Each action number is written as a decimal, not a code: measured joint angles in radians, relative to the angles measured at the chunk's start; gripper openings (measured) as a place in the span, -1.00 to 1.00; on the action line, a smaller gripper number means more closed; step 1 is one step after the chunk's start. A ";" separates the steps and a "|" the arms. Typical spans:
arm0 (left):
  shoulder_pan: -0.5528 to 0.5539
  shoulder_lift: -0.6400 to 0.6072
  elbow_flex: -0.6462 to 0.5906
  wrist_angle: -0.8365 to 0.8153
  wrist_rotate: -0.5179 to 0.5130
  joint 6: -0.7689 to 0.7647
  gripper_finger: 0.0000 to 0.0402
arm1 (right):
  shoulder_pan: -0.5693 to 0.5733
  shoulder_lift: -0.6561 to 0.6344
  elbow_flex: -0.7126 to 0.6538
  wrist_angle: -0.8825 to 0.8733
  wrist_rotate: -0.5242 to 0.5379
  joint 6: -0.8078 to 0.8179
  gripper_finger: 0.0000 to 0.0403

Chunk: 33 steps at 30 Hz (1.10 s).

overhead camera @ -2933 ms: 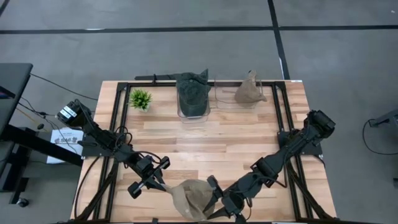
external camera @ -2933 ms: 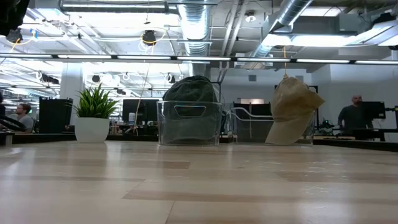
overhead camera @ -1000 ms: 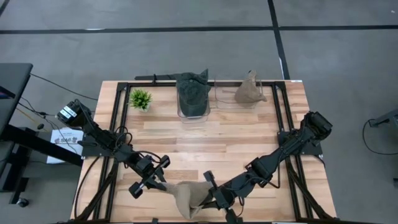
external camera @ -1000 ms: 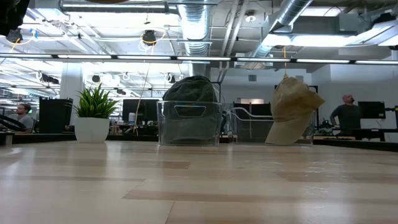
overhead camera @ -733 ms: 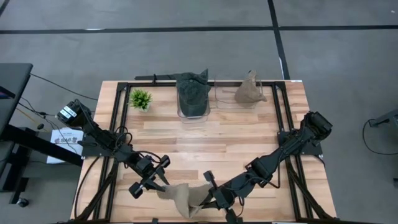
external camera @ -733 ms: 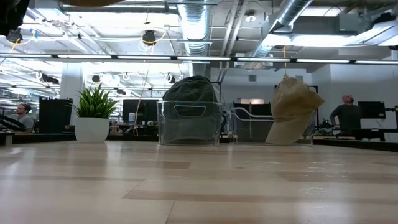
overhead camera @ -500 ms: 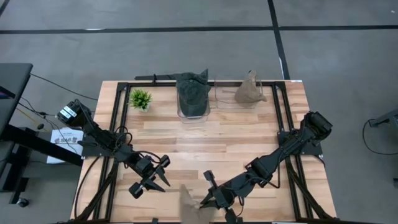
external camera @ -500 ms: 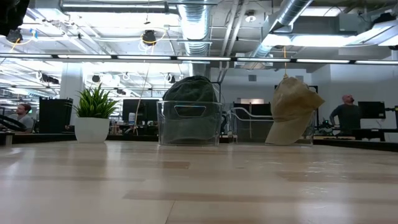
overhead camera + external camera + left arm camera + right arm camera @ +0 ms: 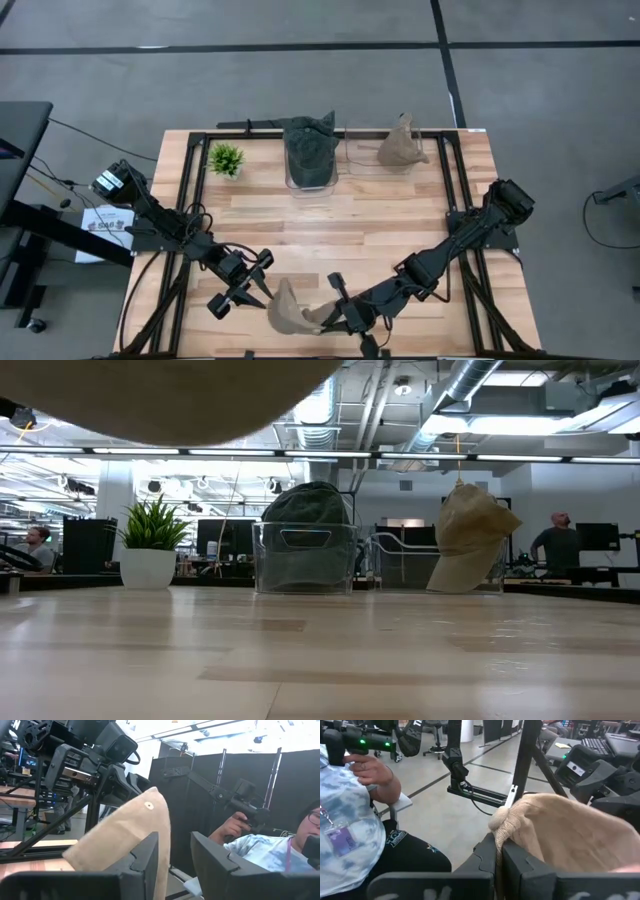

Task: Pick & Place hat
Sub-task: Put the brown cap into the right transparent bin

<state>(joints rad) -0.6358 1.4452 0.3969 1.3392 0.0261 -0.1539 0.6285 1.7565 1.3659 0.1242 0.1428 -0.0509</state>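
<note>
A tan hat [image 9: 287, 312] hangs over the table's near edge, between my two grippers. It fills the top of the low view [image 9: 170, 400]. My right gripper [image 9: 325, 318] is shut on its right side. My left gripper [image 9: 258, 290] is open just left of it. In the left wrist view the hat [image 9: 125, 845] stands beside one finger, outside the gap of the gripper [image 9: 175, 847]. Whether it touches that finger, I cannot tell. A dark green hat [image 9: 310, 152] and a second tan hat [image 9: 401, 148] sit in clear bins at the far edge. My right gripper [image 9: 500, 845] pinches a gathered, rolled edge of the tan hat [image 9: 501, 822] between its two fingers. It comes in roughly level from the table's right. The hat is lifted clear of the table, and its crown [image 9: 570, 835] bulges slack beyond the fingers.
A small potted plant [image 9: 226, 158] stands at the far left, next to the two clear bins [image 9: 352, 165]. Bare wood lies between the bins and the grippers. A person in a pale blue shirt [image 9: 350, 820] sits just beyond the near edge, holding control handles.
A second ago the hat was stretched between both grippers. The left gripper has let go of its left side and now stands open beside it. The hat has gathered up on the right gripper, and its free part has swung into the top of the low view.
</note>
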 joint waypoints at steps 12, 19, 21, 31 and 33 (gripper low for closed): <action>0.000 0.000 0.000 -0.018 0.000 0.000 -0.44 | -0.002 -0.026 0.000 -0.073 0.172 0.033 -1.00; 0.000 0.000 0.000 -0.023 0.000 0.000 -0.45 | -0.003 -0.131 0.000 -0.213 0.319 0.056 -1.00; 0.000 0.000 0.000 -0.024 0.000 0.000 -0.44 | -0.003 -0.174 0.000 -0.268 0.348 0.075 -1.00; 0.000 0.000 0.000 -0.023 0.000 0.000 -0.45 | -0.085 -0.373 0.000 -0.479 0.469 0.169 -1.00; 0.000 0.000 0.000 -0.024 0.000 0.000 -0.44 | -0.119 -0.404 0.000 -0.522 0.469 0.193 -1.00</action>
<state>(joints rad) -0.6357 1.4452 0.3969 1.3155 0.0261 -0.1539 0.5094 1.3522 1.3660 -0.3978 0.6122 0.1417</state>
